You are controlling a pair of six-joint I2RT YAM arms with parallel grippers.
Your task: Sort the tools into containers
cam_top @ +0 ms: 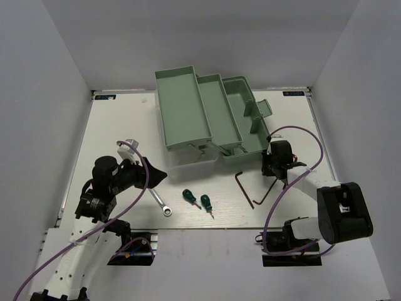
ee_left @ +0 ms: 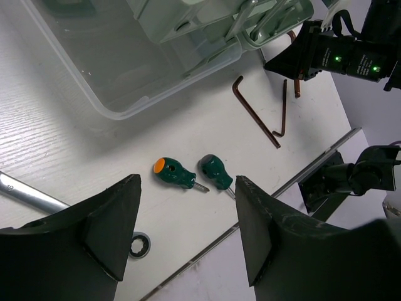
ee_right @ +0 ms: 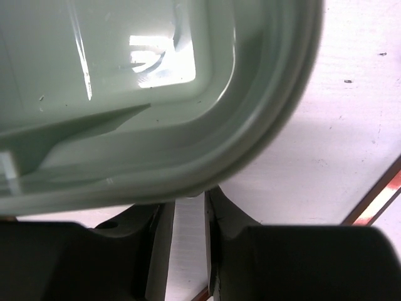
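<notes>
A: You look to be at the very first pick. The toolbox (cam_top: 235, 106) sits at the middle of the far edge, its trays (cam_top: 182, 110) bare as far as I can see, and every tool lies out on the table

B: Your left gripper (ee_left: 182, 229) hangs wide open and empty, left of centre and toward the near edge. The long wrench (ee_left: 31, 195) runs under its left finger, and the orange-capped screwdriver (ee_left: 174, 174) lies just beyond the fingertips

A: I'd take that screwdriver. You need to shift over it, set the jaws across the handle and come straight down. Its tip nearly meets the other screwdriver (ee_left: 216, 172); I cannot tell whether they touch, so close gently or you may nudge the pair

B: Your right gripper (ee_right: 188, 204) sits against the toolbox rim at its near right corner, fingers barely parted, nothing visible in the slit. The hex keys (ee_left: 254, 113) lie just before it, toward the near right corner, so keep your left arm out of that side

A: For room, the near edge runs close behind both screwdrivers, so you have little margin that way. The table between them and the clear bin (ee_left: 119, 94) is open, but the bin stands under the toolbox's spread-out upper trays, so you should lift well over it to reach a tray
</notes>
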